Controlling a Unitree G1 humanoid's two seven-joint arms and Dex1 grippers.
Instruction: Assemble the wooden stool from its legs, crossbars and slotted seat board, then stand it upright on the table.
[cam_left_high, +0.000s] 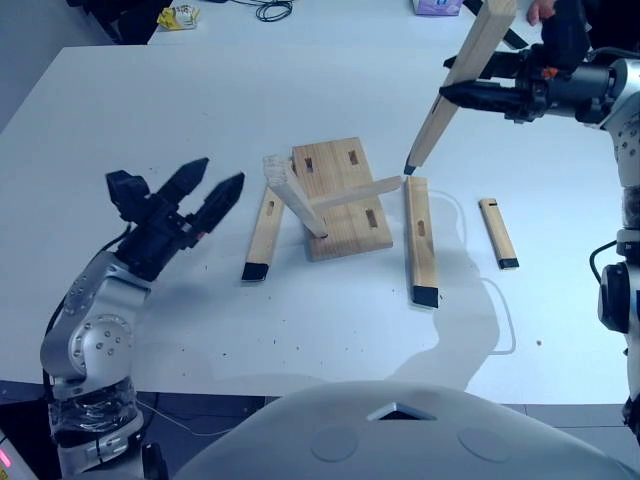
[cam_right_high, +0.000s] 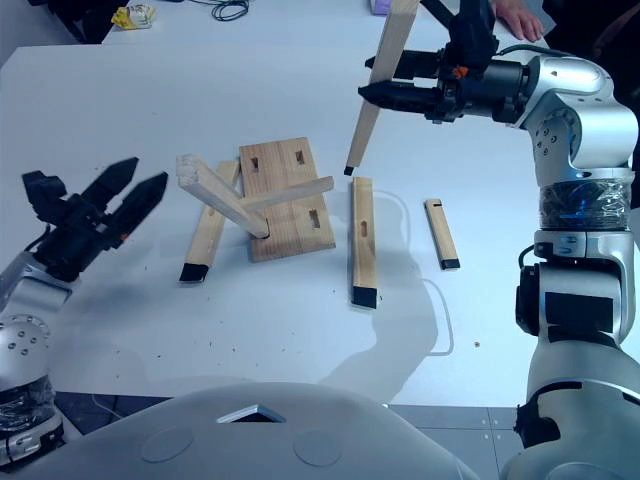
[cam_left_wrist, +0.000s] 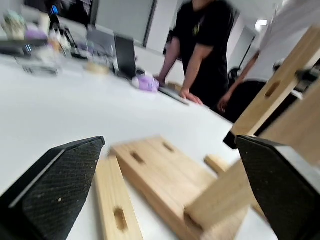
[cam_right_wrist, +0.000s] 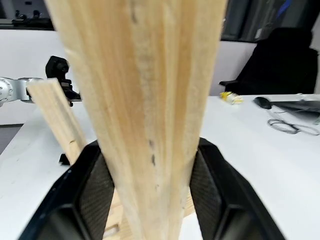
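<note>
one leg (cam_left_high: 430, 135) hangs clamped in the right fingers (cam_left_high: 482, 97) near the seat board (cam_left_high: 335, 178); left fingers (cam_left_high: 190, 172) spread wide, empty.

The desk (cam_left_high: 150, 110) is white. The seat board (cam_left_high: 340, 195) is pale, light-grained wood with dark slots. The lying leg (cam_left_high: 420, 235), the held leg (cam_left_high: 470, 65) and the short crossbar (cam_left_high: 496, 230) are the same pale wood, each tipped black. The left tool (cam_left_high: 219, 172) and the right tool (cam_left_high: 447, 82) are black, with finely cross-hatched pads (cam_left_wrist: 60, 185).
</note>
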